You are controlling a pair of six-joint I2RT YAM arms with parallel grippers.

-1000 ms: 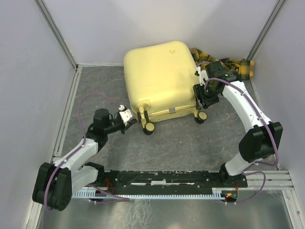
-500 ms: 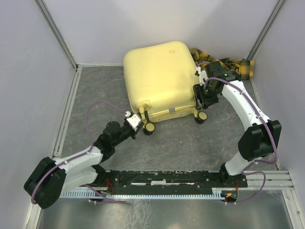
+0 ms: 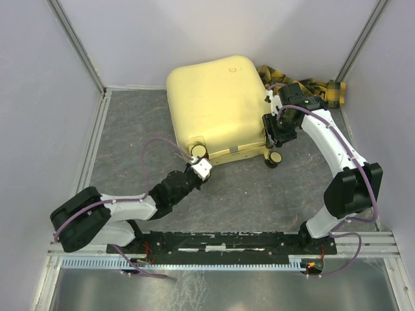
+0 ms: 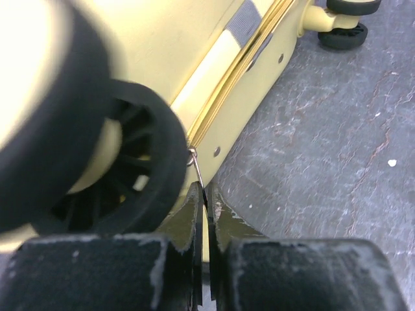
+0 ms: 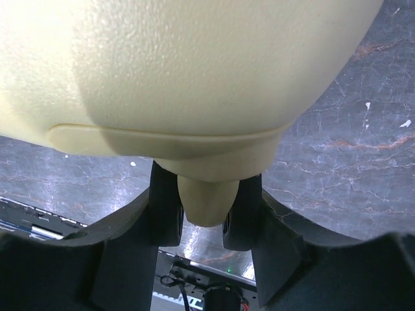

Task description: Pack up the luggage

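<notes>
**Both arms extended, both grippers clamped**

In the top view the left arm (image 3: 123, 207) lies low and stretches toward 2 o'clock, its wrist at an angle to the forearm. The left gripper (image 4: 206, 194) has its fingers pressed almost together, pinching a thin wire loop (image 4: 198, 173). The right arm (image 3: 337, 149) bends at an elbow out at 3 o'clock, runs toward 11 o'clock, then folds its wrist back toward 7 o'clock. The right gripper (image 5: 202, 223) clamps a stub of the luggage (image 5: 194, 65).

luggage (image 3: 217, 103) on table (image 3: 123, 142), cloth (image 3: 334, 92) behind right
</notes>
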